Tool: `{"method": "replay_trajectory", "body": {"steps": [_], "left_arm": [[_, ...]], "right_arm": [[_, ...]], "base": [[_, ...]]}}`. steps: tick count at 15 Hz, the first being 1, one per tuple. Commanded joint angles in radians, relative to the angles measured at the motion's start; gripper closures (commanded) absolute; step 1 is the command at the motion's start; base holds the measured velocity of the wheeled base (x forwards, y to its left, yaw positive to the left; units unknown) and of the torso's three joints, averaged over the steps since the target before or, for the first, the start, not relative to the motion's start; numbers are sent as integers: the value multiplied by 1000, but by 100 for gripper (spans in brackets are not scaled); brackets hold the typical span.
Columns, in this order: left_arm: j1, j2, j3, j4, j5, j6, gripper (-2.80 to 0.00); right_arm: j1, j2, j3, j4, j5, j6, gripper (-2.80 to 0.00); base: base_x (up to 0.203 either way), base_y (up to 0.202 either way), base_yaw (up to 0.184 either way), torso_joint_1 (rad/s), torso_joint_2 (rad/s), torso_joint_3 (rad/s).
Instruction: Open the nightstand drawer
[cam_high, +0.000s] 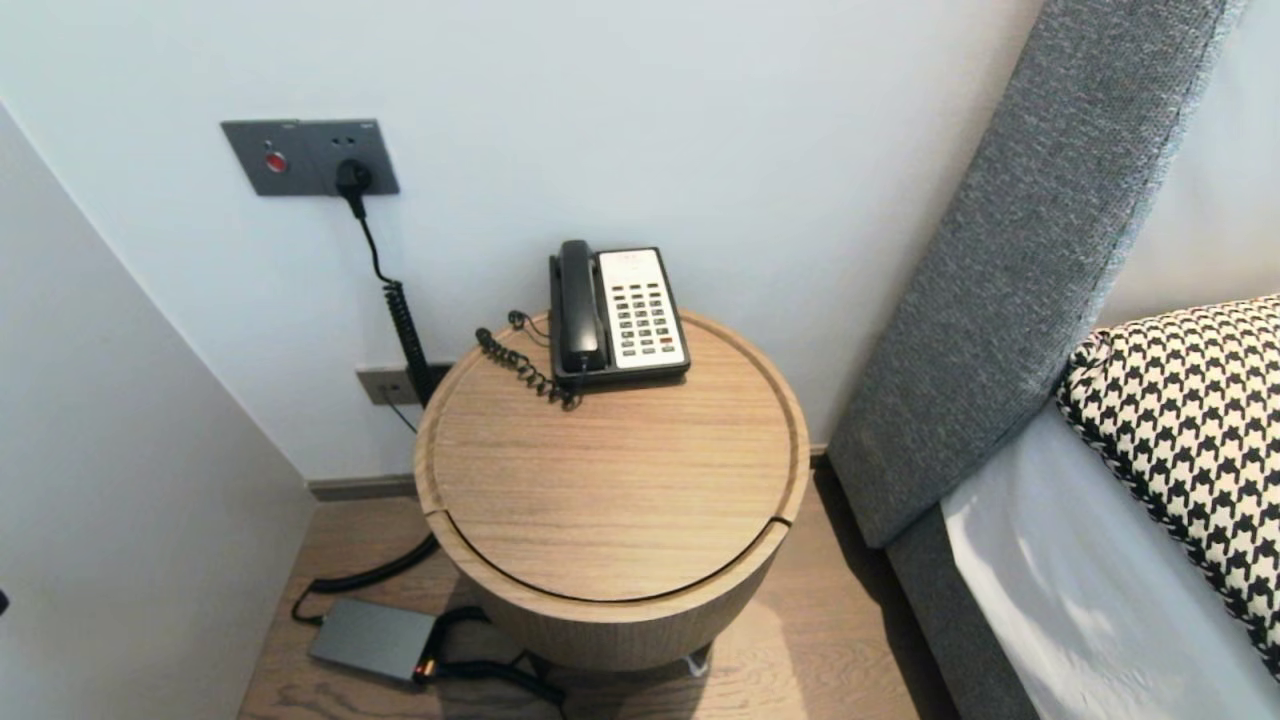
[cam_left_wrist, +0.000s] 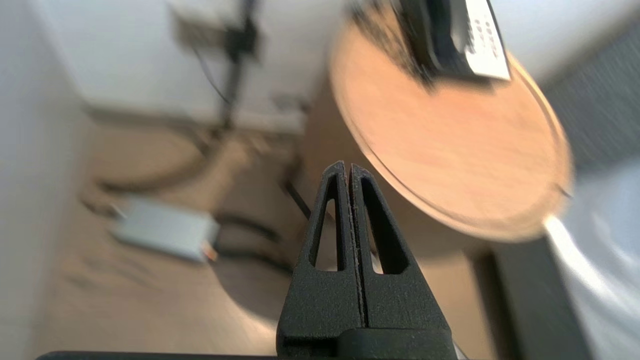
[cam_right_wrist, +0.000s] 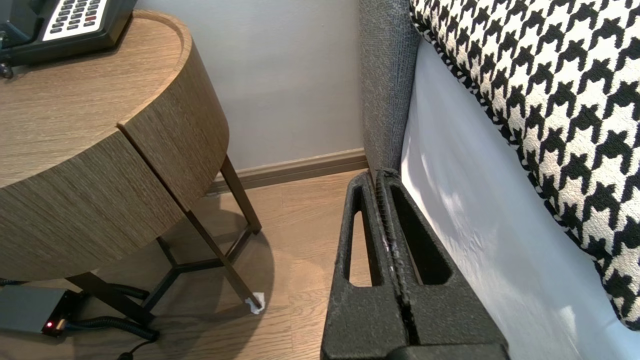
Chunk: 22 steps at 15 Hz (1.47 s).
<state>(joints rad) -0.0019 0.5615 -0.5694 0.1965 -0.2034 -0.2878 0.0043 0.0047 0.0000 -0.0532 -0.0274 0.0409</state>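
**Bedside corner, listed left to right**

1. Wall panel (cam_high: 308, 157): grey, with one black plug in it. It sits at about ten o'clock from the counter.
2. Power adapter (cam_high: 372, 638): a grey box on the wooden floor at seven o'clock from the counter, with black cables attached.
3. Left tool (cam_left_wrist: 348, 172): fingers pressed flat together, holding nothing. It hangs short of the adapter and the counter and touches neither.
4. Counter (cam_high: 610, 500): a round wooden bedside drum with a raised rim. Most of its top is bare.
5. Telephone (cam_high: 618, 315): black with a white keypad, at twelve o'clock on the counter top. Its handset (cam_high: 578, 305) lies in the cradle, and the coiled cord (cam_high: 525, 370) trails off at eight o'clock.
6. Right tool (cam_right_wrist: 377, 175): closed tight and empty. It is in front of the gap between the counter and the bed, well short of the headboard's foot.
7. Headboard (cam_high: 1020, 260): grey fabric, at three o'clock from the counter.
8. Bed (cam_high: 1080, 560): white sheet, carrying a houndstooth pillow (cam_high: 1190, 400).

**Progress (judged):** The work is at its very start. Neither tool has reached the telephone or the counter, and nothing has been gripped or lifted, so the approach and all handling remain.

**View notes:**
- The head view alone shows the wall panel and the whole counter top, but neither tool.
- Each tool appears only in its own wrist view.
- The right wrist view best shows the counter's dark legs (cam_right_wrist: 240, 200), a white scrap (cam_right_wrist: 255, 303) at one foot, and a red light on the adapter.
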Motion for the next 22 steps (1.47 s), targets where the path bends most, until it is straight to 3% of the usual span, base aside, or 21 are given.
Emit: {"method": "replay_trajectory", "body": {"steps": [1,4,7,10,13,15,18,22], "left_arm": [[-4,154,-77,59,-79,-46,0],[-80,263,-134,132,-115,-134,0],[-229,400,-190,144,-95,-287,0],[-432,539,-275,141,-8,-423,0],[-593,681,-333,101,106,-492,0],[-630,759,-339,52,134,-505,0],[-636,847,-336,6,149,-505,0],[-638,949,-322,-75,218,-499,0]], "right_arm": [[0,1,26,0,0,-1,0],[0,1,26,0,-1,1,0],[0,1,26,0,0,-1,0],[0,1,26,0,0,1,0],[0,1,26,0,-1,1,0],[0,1,26,0,0,-1,0],[0,1,26,0,0,1,0],[0,1,26,0,0,-1,0]], "base": [[0,0,0,0,0,0],[0,0,0,0,0,0],[0,0,0,0,0,0],[0,0,0,0,0,0],[0,0,0,0,0,0],[0,0,0,0,0,0],[0,0,0,0,0,0],[0,0,0,0,0,0]]}}
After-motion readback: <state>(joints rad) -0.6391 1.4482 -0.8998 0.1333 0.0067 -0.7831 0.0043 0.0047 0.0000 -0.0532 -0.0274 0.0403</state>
